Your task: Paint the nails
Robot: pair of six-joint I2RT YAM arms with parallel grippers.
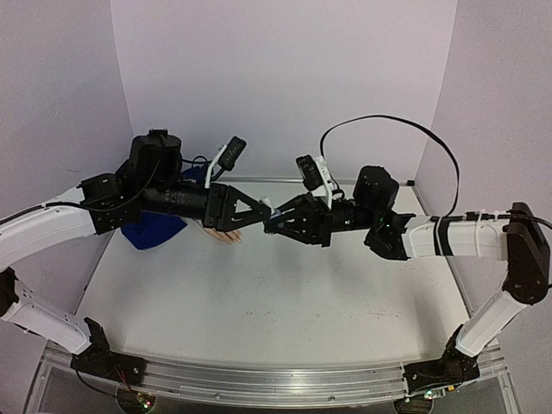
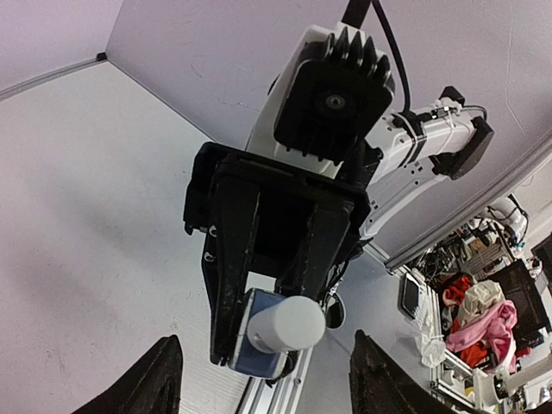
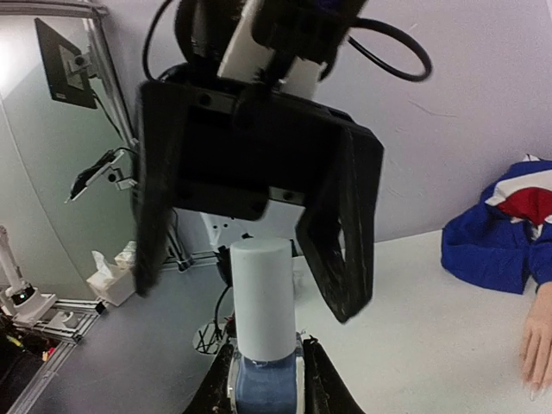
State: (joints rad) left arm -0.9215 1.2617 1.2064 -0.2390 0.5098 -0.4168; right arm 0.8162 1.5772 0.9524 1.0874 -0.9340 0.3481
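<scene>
The right fingers (image 1: 286, 216) are clenching a small bottle (image 3: 262, 390) by its blue base, one finger pressing each side of it. They are holding it in the air above the white surface (image 1: 276, 302). The bottle's white cap (image 3: 261, 293) is pointing away from the right wrist and toward the left arm.

The left fingers (image 1: 252, 205) are facing it head-on, spread wide and grasping nothing. In the right wrist view they are standing on either side of the cap. In the left wrist view the cap is showing between them as a round end, with a gap on both sides. From above, the two arms are meeting tip to tip near the middle of the surface, towards its far side.

The mannequin hand (image 1: 226, 235) is lying flat on the surface just under and behind the left fingers, its peach fingers pointing toward the centre. It is sticking out of a blue sleeve (image 1: 155, 231) with red and white patches, bunched up at the far left. The nails (image 3: 532, 390) are showing only as pale tips at the lower right edge of the right wrist view. They are well apart from the bottle, and from above they are too small to make out.
</scene>
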